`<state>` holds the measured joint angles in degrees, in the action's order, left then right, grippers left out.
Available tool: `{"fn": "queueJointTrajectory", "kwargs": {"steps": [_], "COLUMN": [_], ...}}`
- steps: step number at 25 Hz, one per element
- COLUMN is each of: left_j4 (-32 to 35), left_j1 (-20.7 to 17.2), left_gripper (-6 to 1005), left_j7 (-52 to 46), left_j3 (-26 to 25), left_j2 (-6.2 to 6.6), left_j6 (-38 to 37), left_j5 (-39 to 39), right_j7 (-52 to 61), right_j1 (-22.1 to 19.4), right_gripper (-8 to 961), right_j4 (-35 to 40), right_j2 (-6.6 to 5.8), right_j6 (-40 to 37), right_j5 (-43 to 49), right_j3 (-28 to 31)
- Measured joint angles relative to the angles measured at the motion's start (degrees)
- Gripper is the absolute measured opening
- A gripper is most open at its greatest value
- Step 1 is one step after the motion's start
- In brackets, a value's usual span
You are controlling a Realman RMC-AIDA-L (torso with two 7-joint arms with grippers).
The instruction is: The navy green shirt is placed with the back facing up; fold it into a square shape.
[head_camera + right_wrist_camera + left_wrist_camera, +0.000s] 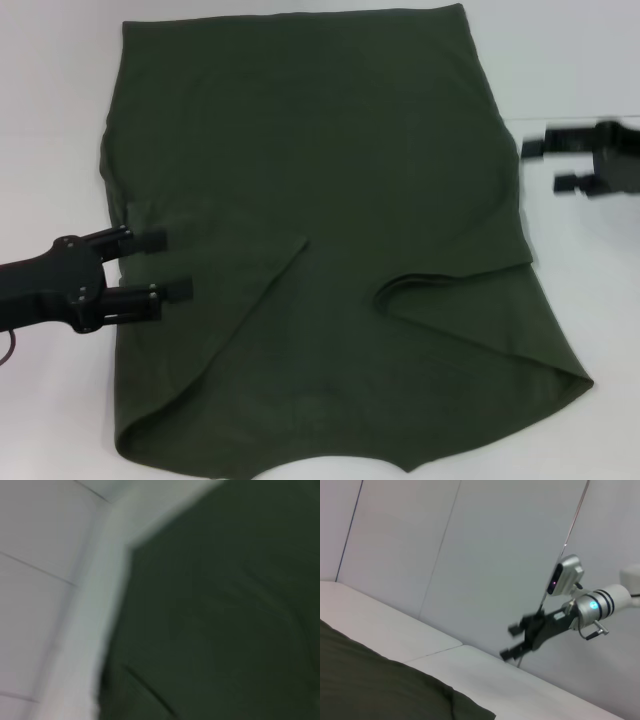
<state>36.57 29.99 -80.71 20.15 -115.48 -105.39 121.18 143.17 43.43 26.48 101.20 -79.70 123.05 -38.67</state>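
White table (60, 120), shirt (320, 200) under left fingers (152, 240)

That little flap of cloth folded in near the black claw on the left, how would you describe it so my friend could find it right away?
Start at the navy green shirt covering most of the white table. Go to its left edge, where the open left gripper hovers. The folded-in sleeve lies just beyond its fingertips, ending in a point toward the shirt's middle; the right-side fold ends in a curved collar-like edge instead.
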Motion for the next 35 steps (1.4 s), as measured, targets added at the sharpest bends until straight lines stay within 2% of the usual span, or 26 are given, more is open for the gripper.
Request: {"fn": "queueJointTrajectory", "kwargs": {"steps": [3, 8, 15, 23, 35], "left_j4": [-0.08, -0.22, -0.36, -0.37, -0.33], "left_j1": [-0.18, -0.32, -0.36, -0.22, -0.39], "left_gripper": [907, 906, 906, 905, 906], "left_j7": [0.01, 0.05, 0.04, 0.03, 0.12], "left_j3": [0.03, 0.01, 0.08, 0.07, 0.1], "left_j2": [-0.07, -0.18, -0.19, -0.08, -0.1], "left_j6": [0.0, 0.08, 0.23, 0.21, 0.37], "left_j5": [0.0, 0.0, 0.01, 0.03, 0.16], "right_j7": [2.23, 2.93, 2.21, 1.01, -0.63], "right_j1": [1.45, 3.04, 3.32, 3.35, 3.91], "right_gripper": [930, 930, 931, 931, 931], "right_j4": [1.23, 0.38, -0.5, -1.02, -3.09], "right_j2": [0.59, 1.92, 4.76, 6.73, 7.74], "right_j6": [1.76, 5.68, 11.47, 15.05, 18.12], "right_j5": [7.94, 14.07, 15.2, 15.35, 15.23], "right_j3": [-0.84, -2.66, -4.28, -4.53, -4.84]}}
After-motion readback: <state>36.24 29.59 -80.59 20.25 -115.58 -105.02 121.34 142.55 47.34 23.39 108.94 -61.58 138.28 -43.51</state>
